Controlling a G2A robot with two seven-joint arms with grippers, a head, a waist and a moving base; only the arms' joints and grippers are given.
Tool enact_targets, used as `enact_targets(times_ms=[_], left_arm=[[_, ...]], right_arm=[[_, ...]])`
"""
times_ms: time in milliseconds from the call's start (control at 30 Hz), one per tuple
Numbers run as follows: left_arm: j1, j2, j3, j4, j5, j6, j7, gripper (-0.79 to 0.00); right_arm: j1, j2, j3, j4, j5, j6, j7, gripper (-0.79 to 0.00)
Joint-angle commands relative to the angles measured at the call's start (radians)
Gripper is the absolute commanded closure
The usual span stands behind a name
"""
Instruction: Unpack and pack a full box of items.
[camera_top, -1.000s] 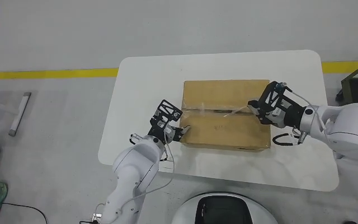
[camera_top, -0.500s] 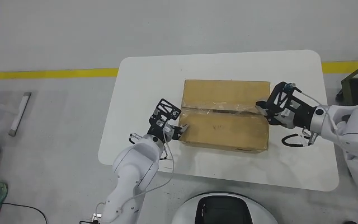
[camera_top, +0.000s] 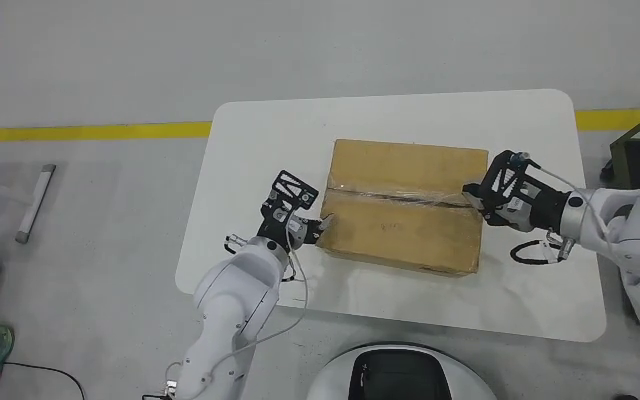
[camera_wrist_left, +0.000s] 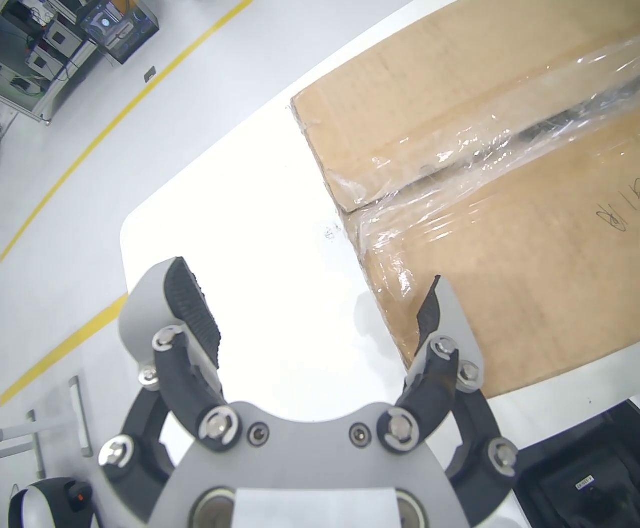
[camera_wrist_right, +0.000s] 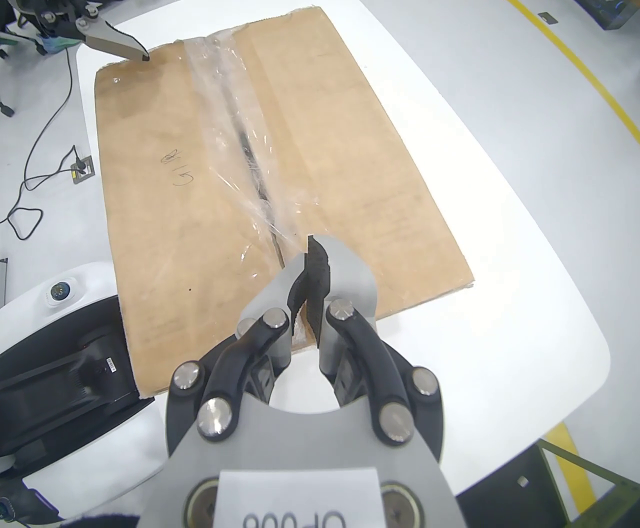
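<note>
A closed cardboard box (camera_top: 405, 205) lies flat on the white table (camera_top: 250, 160), right of the middle and turned a little askew to the table's edges. Both top flaps are down and meet in a seam that runs the length of the box. A strip of clear tape (camera_wrist_left: 500, 130) covers the seam. The tape is wrinkled and shiny, and it folds over the short end of the box on the left arm's side. On the flap nearer the robot there is a small handwritten scribble (camera_wrist_right: 175, 167).

The left claw (camera_wrist_left: 306, 280) sits at the box's left short end, about level with its top, with its fingers spread wide apart and nothing between them. One finger tip rests at the box's top edge, near the corner closest to the robot. The other finger hangs over bare table beside the box.

The right claw (camera_wrist_right: 311, 250) is at the opposite short end, right where the seam meets the edge. Its fingers are pressed together with their tips over the end of the taped seam. They may be pinching a bit of tape, but the pads hide that spot and I cannot tell.

On the grey floor beyond the table runs a yellow line (camera_top: 100, 130).
</note>
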Motion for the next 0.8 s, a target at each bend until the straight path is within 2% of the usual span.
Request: enact_targets(times_ms=[0, 167, 333, 367, 400, 433, 467, 500, 767], left_arm=[[0.003, 0.002, -0.010, -0.019, -0.001, -0.008, 0.001, -0.785], [0.000, 0.004, -0.036, -0.066, -0.022, -0.007, 0.018, -0.785], [-0.048, 0.000, -0.012, -0.072, -0.058, -0.003, 0.074, -0.785], [-0.061, -0.002, 0.001, -0.063, -0.060, -0.004, 0.081, -0.606], [-0.076, -0.003, 0.016, -0.055, -0.059, -0.005, 0.090, -0.468], [-0.090, -0.006, 0.033, -0.045, -0.063, -0.005, 0.100, -0.274], [-0.103, -0.008, 0.048, -0.031, -0.066, -0.002, 0.109, -0.160], [-0.116, -0.010, 0.065, -0.015, -0.060, 0.002, 0.112, 0.000], [-0.186, -0.028, 0.173, 0.086, -0.056, 0.020, 0.140, 0.000]], right_arm=[[0.001, 0.002, -0.004, 0.002, -0.002, 0.000, 0.001, 0.000], [0.003, 0.008, -0.014, 0.009, -0.003, -0.004, 0.007, 0.000], [0.001, 0.013, -0.032, 0.016, -0.004, -0.002, 0.012, 0.000], [0.001, 0.014, -0.036, 0.016, -0.005, -0.001, 0.013, 0.000], [0.002, 0.015, -0.040, 0.015, -0.001, 0.000, 0.014, 0.000], [0.003, 0.016, -0.042, 0.014, 0.000, 0.002, 0.014, 0.000], [0.003, 0.017, -0.044, 0.012, 0.000, 0.005, 0.014, 0.000], [0.003, 0.018, -0.046, 0.011, 0.000, 0.007, 0.014, 0.000], [0.002, 0.026, -0.047, 0.007, 0.001, 0.022, 0.011, 0.000]])
